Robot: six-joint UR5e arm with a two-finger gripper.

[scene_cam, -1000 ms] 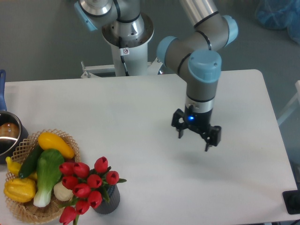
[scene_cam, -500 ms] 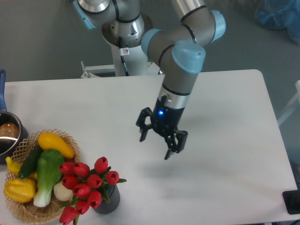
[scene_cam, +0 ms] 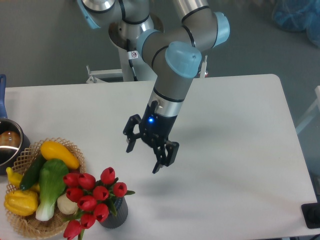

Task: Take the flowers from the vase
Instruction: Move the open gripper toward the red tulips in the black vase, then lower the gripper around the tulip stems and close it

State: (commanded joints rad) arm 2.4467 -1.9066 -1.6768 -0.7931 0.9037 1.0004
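Note:
The flowers (scene_cam: pixel 92 197), a bunch of red tulip buds with green stems, stand in the short dark grey vase (scene_cam: pixel 116 216) near the table's front left. My gripper (scene_cam: pixel 144 157) hangs open above the table, up and to the right of the flowers and apart from them. Nothing is between its fingers.
A woven basket (scene_cam: pixel 30 226) with yellow and green vegetables sits just left of the vase, touching the flowers' side. A steel pot (scene_cam: pixel 10 145) stands at the left edge. The arm's base (scene_cam: pixel 135 37) is behind the table's far edge.
The gripper has travelled left and slightly forward across the table toward the flowers, staying open. The flowers and vase have not moved.

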